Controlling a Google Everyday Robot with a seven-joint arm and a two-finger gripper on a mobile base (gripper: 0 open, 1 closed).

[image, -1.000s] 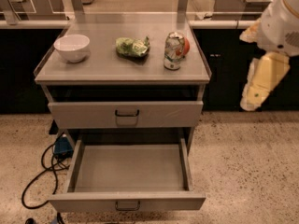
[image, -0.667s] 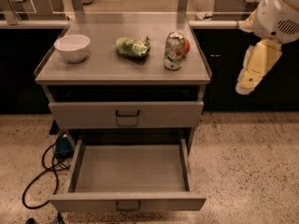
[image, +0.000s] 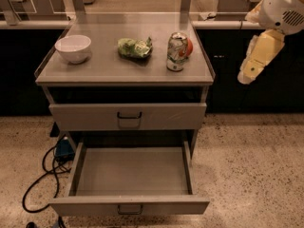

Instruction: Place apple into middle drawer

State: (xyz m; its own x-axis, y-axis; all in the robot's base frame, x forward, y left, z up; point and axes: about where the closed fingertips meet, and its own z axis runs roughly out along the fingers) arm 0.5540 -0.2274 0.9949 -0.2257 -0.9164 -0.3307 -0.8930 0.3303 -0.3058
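Note:
The apple (image: 189, 47) is red-orange and sits on the cabinet top, mostly hidden behind the silver-and-green drink can (image: 177, 52). The middle drawer (image: 95, 175) is pulled out below the cabinet, with a bare flat floor and a small dark loop handle on its front. My gripper (image: 248, 74) hangs in the air to the right of the cabinet. It is well above the countertop, apart from the apple and can, and nothing shows in it.
A white bowl (image: 73, 48) and a green snack bag (image: 135, 48) sit on the cabinet top (image: 104, 68). The drawer above (image: 128, 116) is closed. A black cable and a blue box (image: 62, 148) lie on the floor to the left.
My arm has risen and drifted slightly left, closer to the cabinet's right side. The apple, can, bag, bowl and drawers have not moved.

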